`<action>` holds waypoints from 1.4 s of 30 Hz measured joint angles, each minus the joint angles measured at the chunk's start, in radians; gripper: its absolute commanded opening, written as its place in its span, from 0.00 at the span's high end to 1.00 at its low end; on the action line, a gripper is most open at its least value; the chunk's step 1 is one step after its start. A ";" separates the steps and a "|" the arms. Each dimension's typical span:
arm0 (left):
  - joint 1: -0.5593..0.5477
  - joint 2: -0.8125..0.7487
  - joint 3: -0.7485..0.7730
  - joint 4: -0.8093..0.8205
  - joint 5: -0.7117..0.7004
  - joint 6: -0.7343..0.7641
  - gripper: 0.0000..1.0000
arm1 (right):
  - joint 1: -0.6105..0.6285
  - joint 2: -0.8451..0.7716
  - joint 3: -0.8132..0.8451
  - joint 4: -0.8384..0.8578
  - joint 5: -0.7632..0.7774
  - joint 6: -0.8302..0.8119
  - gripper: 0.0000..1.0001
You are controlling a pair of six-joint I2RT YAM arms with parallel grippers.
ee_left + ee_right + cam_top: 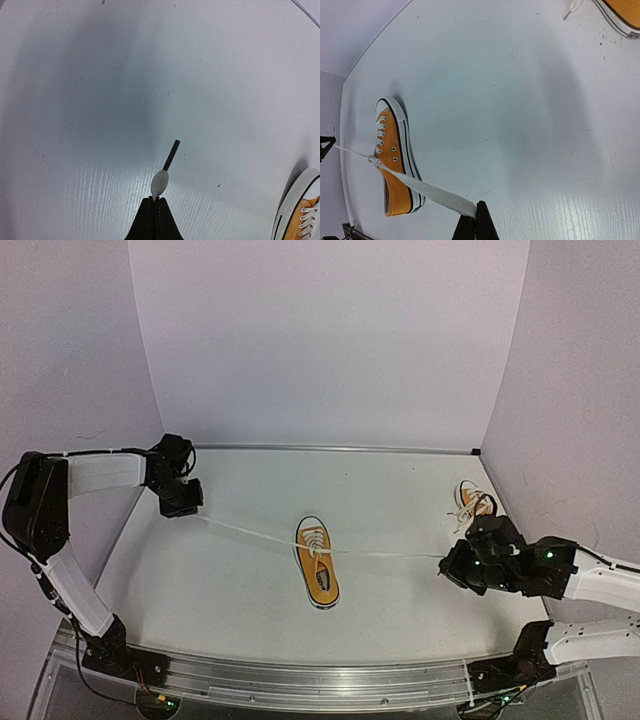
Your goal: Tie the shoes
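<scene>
Left arm [100, 472] and right arm [600, 585] splay apart, jaws clamped on taut laces [390, 556] of the shoe [318, 570].

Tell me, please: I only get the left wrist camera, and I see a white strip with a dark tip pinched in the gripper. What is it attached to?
Observer: That is the left lace end of the centre shoe. The top view shows it stretched straight from the left gripper to that shoe.
Operator: Is anything pulling the other way?
Observer: Yes. The right gripper is shut on the right lace end, drawn out to the opposite side.
Operator: Is there only one shoe?
Observer: No. A second shoe lies at the far right, just beyond the right gripper.
</scene>
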 measured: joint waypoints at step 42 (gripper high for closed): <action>0.065 0.041 -0.131 0.106 0.198 -0.010 0.51 | 0.000 0.404 0.085 0.144 -0.012 -0.097 0.35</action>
